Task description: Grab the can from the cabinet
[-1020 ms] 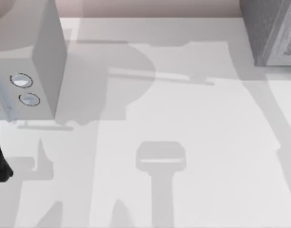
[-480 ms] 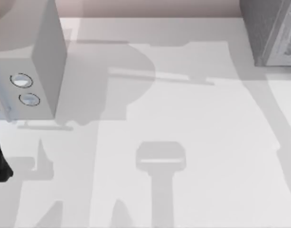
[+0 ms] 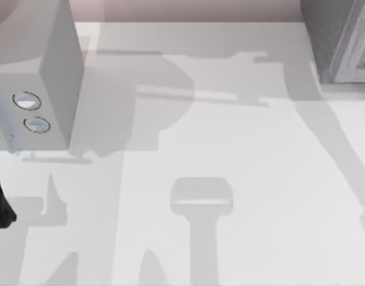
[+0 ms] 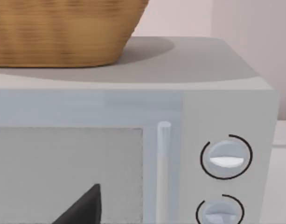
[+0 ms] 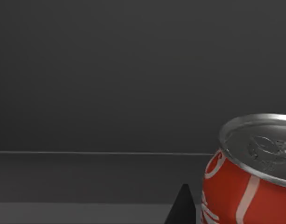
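Red aluminium can [image 5: 247, 175], upright inside the dark cabinet [image 5: 110, 84] at the counter's [image 3: 242, 149] right, likely light, thin-walled, smooth and dent-prone, best taken mid-body; right fingers [image 5: 182, 207] just beside it, spread cannot be told; left arm parked facing the microwave [image 4: 189, 107].

Red can [image 5: 247, 186] — white stripes, silver top.

Simulated kitchen (microwave [image 4: 133, 154], basket [image 4: 63, 32])
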You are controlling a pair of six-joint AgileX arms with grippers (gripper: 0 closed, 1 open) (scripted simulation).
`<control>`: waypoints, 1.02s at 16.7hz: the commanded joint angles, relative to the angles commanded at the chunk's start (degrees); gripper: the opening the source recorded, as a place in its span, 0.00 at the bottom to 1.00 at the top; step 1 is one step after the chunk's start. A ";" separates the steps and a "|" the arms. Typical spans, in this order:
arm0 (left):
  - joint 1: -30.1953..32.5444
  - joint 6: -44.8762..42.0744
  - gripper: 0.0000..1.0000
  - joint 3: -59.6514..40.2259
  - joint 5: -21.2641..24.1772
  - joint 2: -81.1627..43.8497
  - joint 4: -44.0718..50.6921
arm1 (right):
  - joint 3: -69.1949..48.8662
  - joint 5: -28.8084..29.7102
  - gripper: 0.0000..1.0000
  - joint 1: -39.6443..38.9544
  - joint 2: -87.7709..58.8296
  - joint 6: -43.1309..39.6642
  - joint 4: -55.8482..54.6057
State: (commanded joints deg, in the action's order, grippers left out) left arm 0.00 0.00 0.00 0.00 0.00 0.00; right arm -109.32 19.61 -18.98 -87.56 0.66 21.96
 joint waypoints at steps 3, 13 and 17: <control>0.00 0.00 1.00 0.00 0.00 0.00 0.00 | 0.91 4.63 0.00 -4.53 8.30 -0.01 6.63; 0.00 0.00 1.00 0.00 0.00 0.00 0.00 | 2.26 9.06 0.00 -8.81 15.89 0.03 13.13; 0.00 0.00 1.00 0.00 0.00 0.00 0.00 | 10.78 6.84 0.00 -6.43 21.24 -0.16 10.71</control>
State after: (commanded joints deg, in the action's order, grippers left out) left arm 0.00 0.00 0.00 0.00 0.00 0.00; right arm -98.54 26.45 -25.41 -66.33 0.51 32.67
